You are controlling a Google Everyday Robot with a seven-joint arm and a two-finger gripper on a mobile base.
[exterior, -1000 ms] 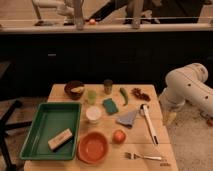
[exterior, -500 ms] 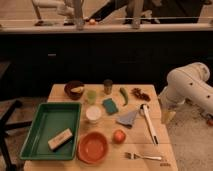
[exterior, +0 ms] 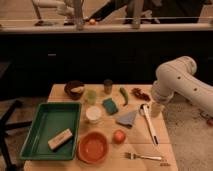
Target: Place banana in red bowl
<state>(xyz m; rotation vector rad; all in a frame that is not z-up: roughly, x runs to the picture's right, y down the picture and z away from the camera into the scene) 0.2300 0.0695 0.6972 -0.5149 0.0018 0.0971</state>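
Observation:
The banana (exterior: 78, 89) is a small pale yellow piece lying in the dark brown bowl (exterior: 70, 85) at the table's back left. The red bowl (exterior: 93, 147) sits near the front edge, with nothing in it. My white arm (exterior: 179, 79) reaches in from the right. Its gripper (exterior: 157, 108) hangs open over the table's right edge, beside a white-handled utensil (exterior: 150, 124). It holds nothing and is far from both the banana and the red bowl.
A green tray (exterior: 44, 125) with a tan block (exterior: 60, 139) fills the left side. Mid-table stand a white cup (exterior: 93, 114), green cup (exterior: 91, 95), dark can (exterior: 108, 85), green chili (exterior: 123, 95), teal sponge (exterior: 110, 105), grey cloth (exterior: 128, 118), round orange fruit (exterior: 119, 136) and fork (exterior: 145, 157).

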